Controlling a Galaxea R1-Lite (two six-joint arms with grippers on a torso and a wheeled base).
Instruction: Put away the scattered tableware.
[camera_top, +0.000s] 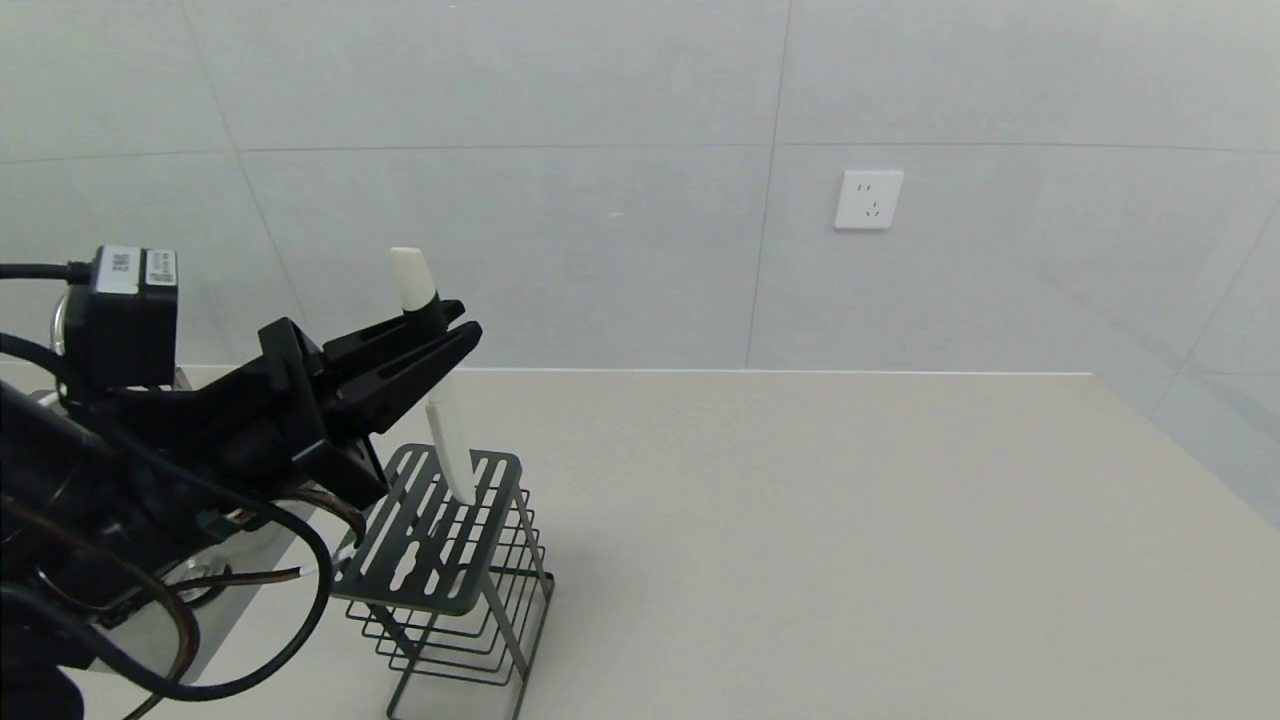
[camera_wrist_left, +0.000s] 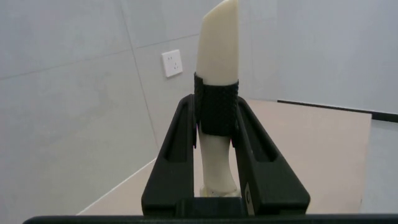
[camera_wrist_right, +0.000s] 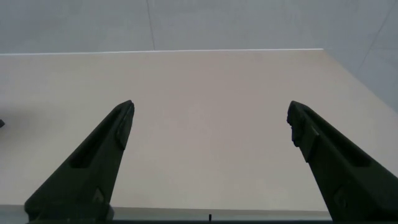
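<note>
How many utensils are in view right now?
1: a white utensil held upright in the left gripper, its lower end at the top of the rack. Others may be hidden.

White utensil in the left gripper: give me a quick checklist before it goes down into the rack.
1. Left gripper shut firmly on the white utensil: ok.
2. Utensil held close to upright: ok.
3. Utensil's lower tip lined up with a slot in the rack: cannot tell; it overlaps the slotted top in the head view.
4. Rack standing level on the counter: ok.
5. Right gripper open, holding nothing, over the counter: ok.
</note>
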